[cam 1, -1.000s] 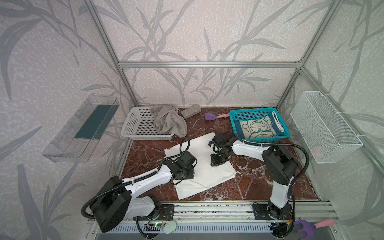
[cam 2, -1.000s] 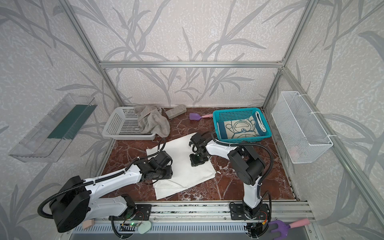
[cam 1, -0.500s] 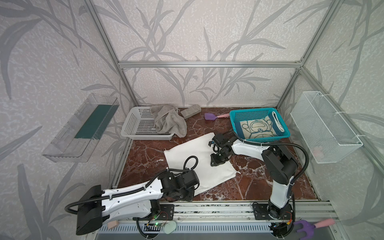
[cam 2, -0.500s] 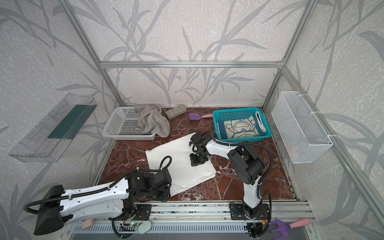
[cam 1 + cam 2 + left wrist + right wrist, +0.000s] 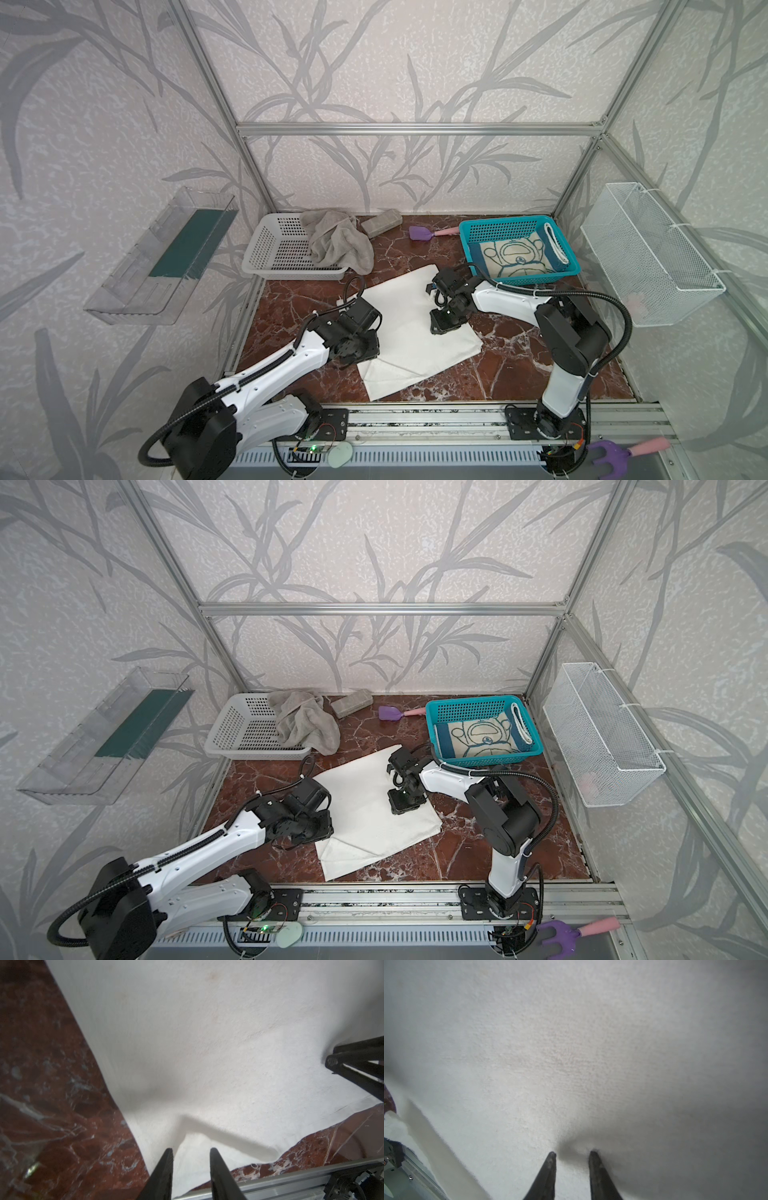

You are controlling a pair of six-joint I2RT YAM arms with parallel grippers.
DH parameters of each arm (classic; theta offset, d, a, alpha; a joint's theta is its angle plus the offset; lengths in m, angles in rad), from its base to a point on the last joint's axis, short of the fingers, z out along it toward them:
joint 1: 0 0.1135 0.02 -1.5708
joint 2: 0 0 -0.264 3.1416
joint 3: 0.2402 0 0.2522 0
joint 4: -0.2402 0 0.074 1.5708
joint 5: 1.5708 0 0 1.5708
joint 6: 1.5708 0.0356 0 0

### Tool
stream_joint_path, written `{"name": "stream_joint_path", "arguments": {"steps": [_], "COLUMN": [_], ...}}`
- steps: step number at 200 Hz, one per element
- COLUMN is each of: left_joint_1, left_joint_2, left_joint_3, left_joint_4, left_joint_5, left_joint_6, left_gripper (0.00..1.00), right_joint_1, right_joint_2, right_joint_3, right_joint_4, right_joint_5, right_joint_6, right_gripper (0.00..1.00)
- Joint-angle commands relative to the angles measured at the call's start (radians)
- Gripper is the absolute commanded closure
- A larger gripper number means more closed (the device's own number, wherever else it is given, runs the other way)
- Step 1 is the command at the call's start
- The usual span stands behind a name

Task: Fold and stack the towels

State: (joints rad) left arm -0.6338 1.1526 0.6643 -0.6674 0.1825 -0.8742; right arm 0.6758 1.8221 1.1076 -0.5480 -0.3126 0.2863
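Observation:
The white towel point(image 5: 407, 332) point(image 5: 365, 808) lies spread on the marble table, with a lower layer showing at its near left corner. My left gripper point(image 5: 356, 365) point(image 5: 192, 1150) hovers low over that corner, jaws narrowly open, cloth beneath them. My right gripper point(image 5: 442, 328) point(image 5: 573, 1154) stands on the towel's right half, narrowly open, its tips pressing a dimple into the white towel point(image 5: 571, 1053). The grey towel point(image 5: 336, 245) hangs crumpled over the white basket point(image 5: 270, 249). The blue-bordered towel point(image 5: 515, 257) lies folded in the teal basket point(image 5: 503, 219).
A grey block point(image 5: 380, 222) and a purple spatula point(image 5: 419, 233) lie at the back. A wire basket point(image 5: 648, 253) hangs on the right wall, a clear shelf point(image 5: 166, 257) on the left. An aluminium rail point(image 5: 415, 415) runs along the front edge.
My left gripper ended close to where it was before and narrowed its jaws. A second layer still shows at the towel's near left corner. The right gripper stayed in place.

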Motion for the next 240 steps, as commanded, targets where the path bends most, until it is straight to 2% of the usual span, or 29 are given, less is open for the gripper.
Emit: {"name": "stream_joint_path", "arguments": {"steps": [1, 22, 46, 64, 92, 112, 125, 139, 150, 157, 176, 190, 214, 240], "left_joint_1": [0.037, 0.038, 0.006, -0.068, -0.254, -0.350, -0.357, -0.354, -0.319, -0.264, -0.069, 0.030, 0.139, 0.192], "left_joint_2": [0.091, 0.171, 0.150, 0.078, -0.049, -0.152, -0.237, -0.317, -0.344, -0.339, -0.284, -0.230, -0.098, 0.024], "left_joint_3": [0.003, -0.001, -0.044, -0.052, -0.078, -0.083, -0.066, -0.036, -0.014, -0.007, -0.031, -0.061, -0.106, -0.125], "left_joint_4": [0.121, 0.123, 0.128, 0.056, -0.061, -0.179, -0.236, -0.279, -0.302, -0.300, -0.193, -0.050, 0.148, 0.187], "left_joint_5": [0.099, 0.115, 0.139, 0.161, 0.189, 0.135, 0.102, -0.005, -0.081, -0.096, -0.011, 0.065, 0.186, 0.216], "left_joint_6": [0.084, 0.106, 0.078, 0.050, -0.048, -0.132, -0.159, -0.167, -0.150, -0.127, -0.043, -0.013, 0.009, 0.051], "left_gripper": [0.81, 0.89, 0.93, 0.94, 0.94, 0.95, 0.95, 0.93, 0.91, 0.91, 0.92, 0.96, 1.00, 1.00], "right_joint_1": [0.000, -0.002, -0.002, -0.004, -0.010, -0.016, -0.017, -0.017, -0.018, -0.017, -0.018, -0.017, -0.018, -0.017], "right_joint_2": [-0.023, -0.008, 0.012, 0.024, 0.035, 0.034, 0.031, 0.032, 0.032, 0.031, 0.027, 0.025, 0.038, 0.046], "right_joint_3": [-0.016, -0.020, -0.017, -0.006, 0.004, 0.005, 0.005, 0.006, 0.005, 0.003, -0.005, -0.012, -0.009, -0.002], "right_joint_4": [-0.048, -0.039, -0.023, -0.027, -0.029, -0.030, -0.030, -0.028, -0.026, -0.024, -0.024, -0.018, -0.016, -0.005], "right_joint_5": [0.024, 0.031, 0.030, 0.033, 0.037, 0.036, 0.035, 0.032, 0.033, 0.032, 0.031, 0.032, 0.022, 0.013], "right_joint_6": [-0.022, -0.020, -0.011, -0.012, -0.015, -0.018, -0.019, -0.019, -0.017, -0.016, -0.015, -0.015, -0.012, -0.004], "right_gripper": [0.71, 0.71, 0.72, 0.72, 0.72, 0.72, 0.72, 0.72, 0.72, 0.72, 0.72, 0.73, 0.72, 0.73]}}
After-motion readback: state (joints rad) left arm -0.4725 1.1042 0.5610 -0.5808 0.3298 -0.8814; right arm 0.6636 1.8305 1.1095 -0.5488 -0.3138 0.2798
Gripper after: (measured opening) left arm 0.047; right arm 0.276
